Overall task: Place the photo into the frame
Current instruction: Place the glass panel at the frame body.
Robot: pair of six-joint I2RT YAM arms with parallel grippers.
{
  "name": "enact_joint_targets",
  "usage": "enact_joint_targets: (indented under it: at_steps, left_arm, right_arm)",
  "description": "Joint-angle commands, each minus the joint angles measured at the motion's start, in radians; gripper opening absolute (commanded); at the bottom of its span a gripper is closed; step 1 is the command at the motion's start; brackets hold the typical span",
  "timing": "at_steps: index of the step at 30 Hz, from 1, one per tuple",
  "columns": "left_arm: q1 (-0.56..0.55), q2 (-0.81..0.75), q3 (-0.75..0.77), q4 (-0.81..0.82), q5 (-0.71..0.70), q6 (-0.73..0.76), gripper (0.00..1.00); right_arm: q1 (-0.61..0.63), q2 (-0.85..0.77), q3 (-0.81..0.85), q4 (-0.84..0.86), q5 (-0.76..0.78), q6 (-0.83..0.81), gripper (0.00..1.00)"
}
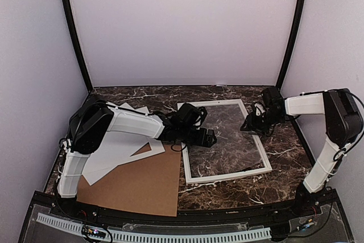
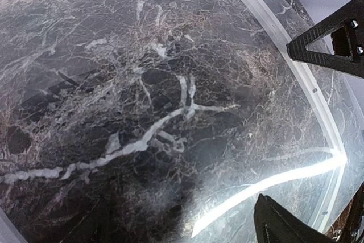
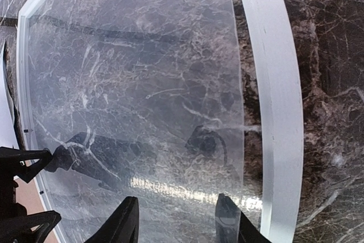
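Note:
The white frame (image 1: 224, 178) lies flat on the marble table, with a clear glossy pane (image 1: 227, 138) in its centre. The photo does not show in any view. My left gripper (image 1: 211, 138) hovers open over the frame's left rail; one of its fingers (image 2: 281, 226) shows over the pane in the left wrist view. My right gripper (image 1: 248, 124) is open over the pane just inside the right rail (image 3: 278, 112). Its fingers (image 3: 128, 223) straddle bare pane and hold nothing. The left gripper (image 3: 23, 189) shows in the right wrist view with its fingers apart.
A brown cardboard sheet (image 1: 136, 183) lies at the front left, overlapping white paper mats (image 1: 114, 146) under the left arm. Marble table (image 1: 284, 140) shows right of the frame. Grey walls close in the back and sides.

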Motion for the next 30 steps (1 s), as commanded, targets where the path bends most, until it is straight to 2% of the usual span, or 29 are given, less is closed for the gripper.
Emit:
enact_joint_targets:
  at_steps: [1,18,30]
  left_arm:
    - [-0.007,0.000,0.000,-0.030,-0.008,-0.005,0.92]
    - [-0.007,-0.005,0.006,-0.057,-0.016,0.003,0.91]
    - [-0.007,-0.057,0.064,-0.081,-0.017,0.050,0.93]
  right_arm:
    - [-0.020,-0.046,0.030,-0.035,0.033,-0.029,0.47]
    - [-0.063,-0.095,0.054,-0.106,0.131,-0.073,0.47]
    - [-0.063,-0.148,-0.001,-0.076,0.190,-0.087,0.48]
